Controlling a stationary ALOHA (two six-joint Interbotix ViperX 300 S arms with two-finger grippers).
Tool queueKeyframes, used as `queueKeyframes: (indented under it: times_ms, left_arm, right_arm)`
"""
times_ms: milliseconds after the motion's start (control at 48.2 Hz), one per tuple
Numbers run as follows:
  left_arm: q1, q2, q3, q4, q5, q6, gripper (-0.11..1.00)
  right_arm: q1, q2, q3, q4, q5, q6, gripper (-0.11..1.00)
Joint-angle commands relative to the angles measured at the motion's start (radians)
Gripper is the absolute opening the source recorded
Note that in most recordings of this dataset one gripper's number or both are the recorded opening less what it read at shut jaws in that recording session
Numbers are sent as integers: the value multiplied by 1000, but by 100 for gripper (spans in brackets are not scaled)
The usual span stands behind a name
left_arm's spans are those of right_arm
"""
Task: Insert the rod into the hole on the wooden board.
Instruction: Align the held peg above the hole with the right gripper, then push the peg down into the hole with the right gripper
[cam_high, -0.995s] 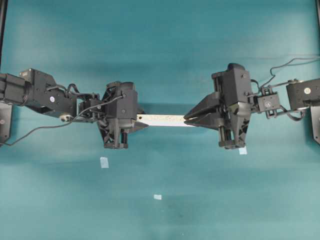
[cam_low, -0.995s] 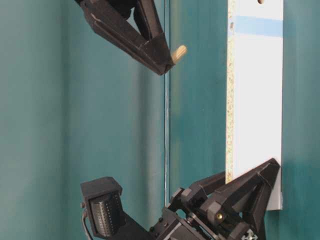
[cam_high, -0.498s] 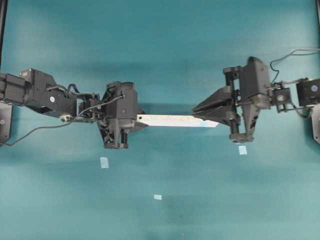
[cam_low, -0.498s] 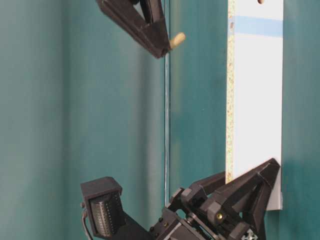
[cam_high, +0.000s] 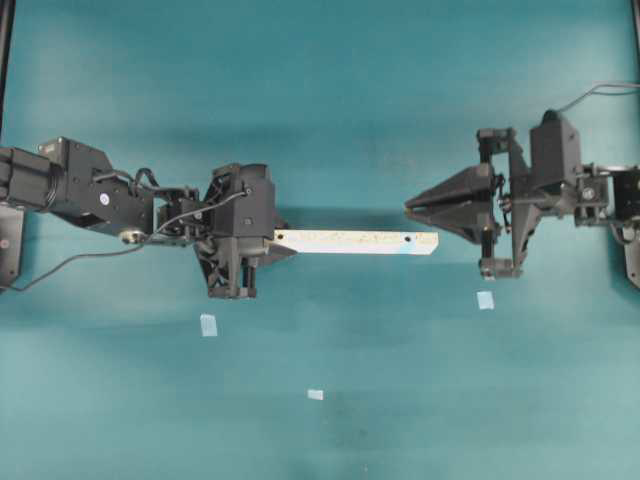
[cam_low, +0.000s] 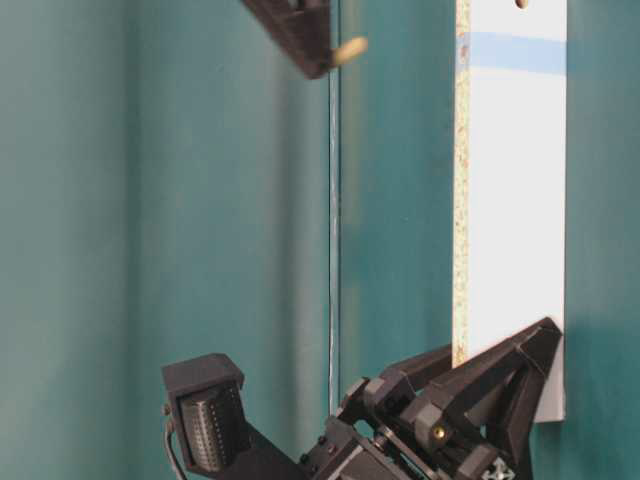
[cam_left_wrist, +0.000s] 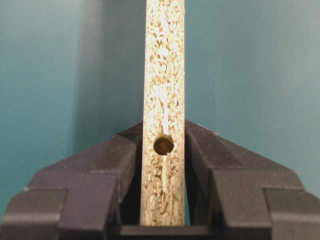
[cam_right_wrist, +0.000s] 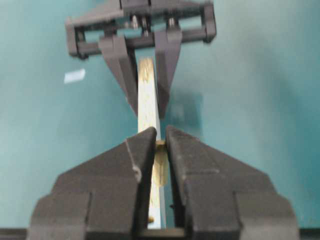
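The wooden board (cam_high: 350, 241) is a long speckled strip held level above the teal table, speckled edge up. My left gripper (cam_high: 283, 241) is shut on its left end. In the left wrist view the fingers (cam_left_wrist: 115, 155) clamp the board (cam_left_wrist: 164, 70) beside a plain dark hole (cam_left_wrist: 163, 145). The hole (cam_high: 408, 240) with the blue mark lies near the board's free right end. My right gripper (cam_high: 410, 208) hangs near that end, shut on the rod (cam_right_wrist: 160, 165). At table level the rod's cream tip (cam_low: 350, 50) pokes from the fingers, left of the board (cam_low: 510, 200) and apart from it.
Three small pale-blue tape squares lie on the table: one (cam_high: 208, 324) below the left gripper, one (cam_high: 315, 394) in the middle front, one (cam_high: 485, 300) below the right gripper. Arm bases and cables stand at both side edges.
My right gripper has drawn back to the right with the rod, from over the board's right part to near its end. The left gripper and the board have not moved.
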Motion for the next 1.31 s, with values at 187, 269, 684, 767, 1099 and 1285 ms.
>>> queueKeyframes:
  times_ms: [187,269,684,767,1099,1285]
  left_arm:
    - [-6,-15,-8,0,3,-32,32]
    - [-6,-15,-9,0,2,-41,32]
    - [-12,-15,-11,0,11,-46,32]
    - [-17,-15,-11,0,12,-46,32]
    - [-25,-15,-11,0,25,-48,32]
    - [-26,-17,-11,0,25,-48,32]
  right_arm:
    - [26,94,-29,3,-84,-3,12]
    - [29,123,-40,3,-104,-5,12]
    - [40,179,-52,6,-117,-12,12]
    - [38,179,-46,6,-112,-14,12]
    - [40,179,-37,8,-110,-17,12]
    - [40,179,-31,9,-109,-17,12]
